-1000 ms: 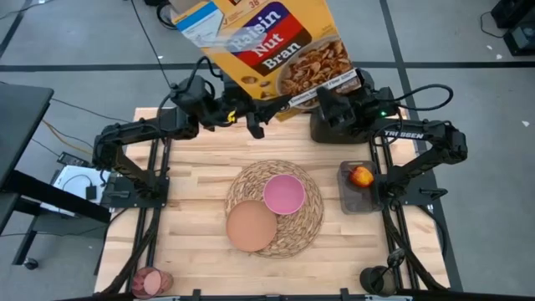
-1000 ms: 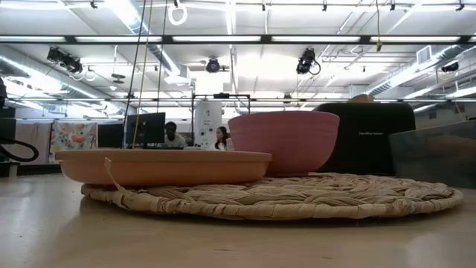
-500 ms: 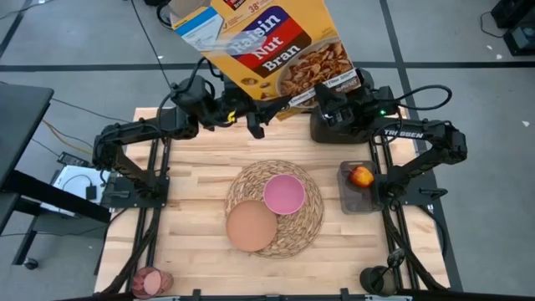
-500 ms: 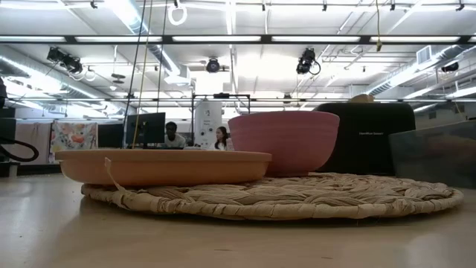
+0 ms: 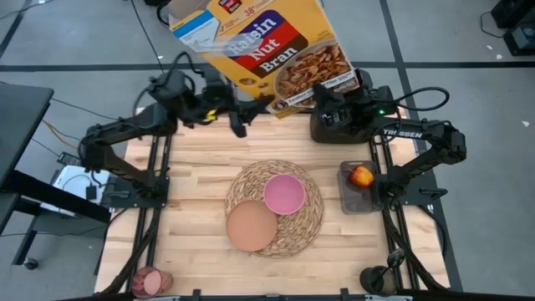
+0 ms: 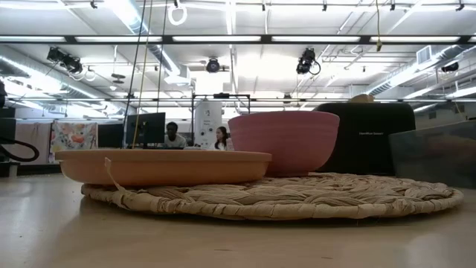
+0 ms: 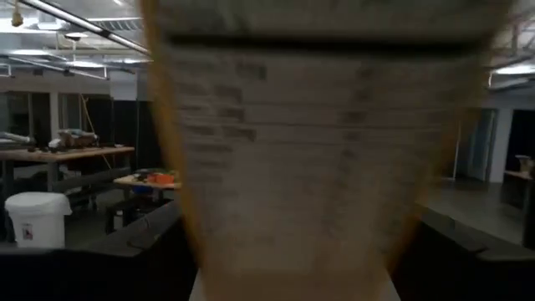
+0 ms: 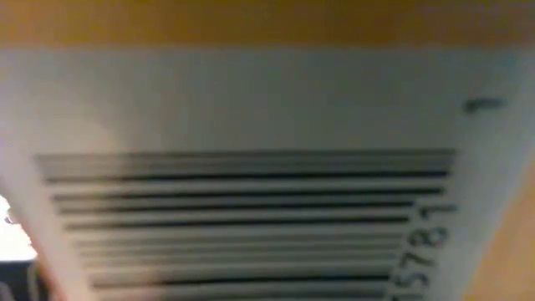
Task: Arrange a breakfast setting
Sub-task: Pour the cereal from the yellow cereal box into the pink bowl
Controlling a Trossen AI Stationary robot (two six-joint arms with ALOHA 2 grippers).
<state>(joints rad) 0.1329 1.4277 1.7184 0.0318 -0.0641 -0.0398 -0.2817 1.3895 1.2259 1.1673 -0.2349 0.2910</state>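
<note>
A woven straw placemat (image 5: 303, 227) lies mid-table. On it rest the small pink bowl (image 5: 284, 193) and the tan-brown plate (image 5: 251, 226); both also show in the low view, bowl (image 6: 282, 141) and plate (image 6: 163, 165). The red apple (image 5: 361, 176) lies in a grey bin (image 5: 351, 201) at the right. The pinkish-red tumbler (image 5: 152, 282) sits at the near left corner. A Raisin Nut Bran cereal box (image 5: 267, 46) hangs tilted over the far edge. My left gripper (image 5: 245, 117) is open, just left of the box's lower corner. My right gripper (image 5: 322, 99) is at the box's bottom. The spoon stands in the dark cup at the near right. My right gripper is at the cereal box's bottom end, whose barcode panel (image 8: 251, 209) fills its wrist view. The box and the gripper hide the place of contact, so the kind of hold does not show. The box is lifted clear and tilted, its open top toward the far left.
A black toaster (image 6: 364, 138) stands at the far right under my right arm, with a tan edge (image 6: 362, 97) showing above it. Bare wooden tabletop (image 5: 192, 192) lies left of the placemat and along the near edge. People sit in the room beyond the table.
My left gripper has drawn back toward the table's left edge, away from the cereal box's lower corner. The box has shifted slightly toward the near left. My right arm has kept still.
</note>
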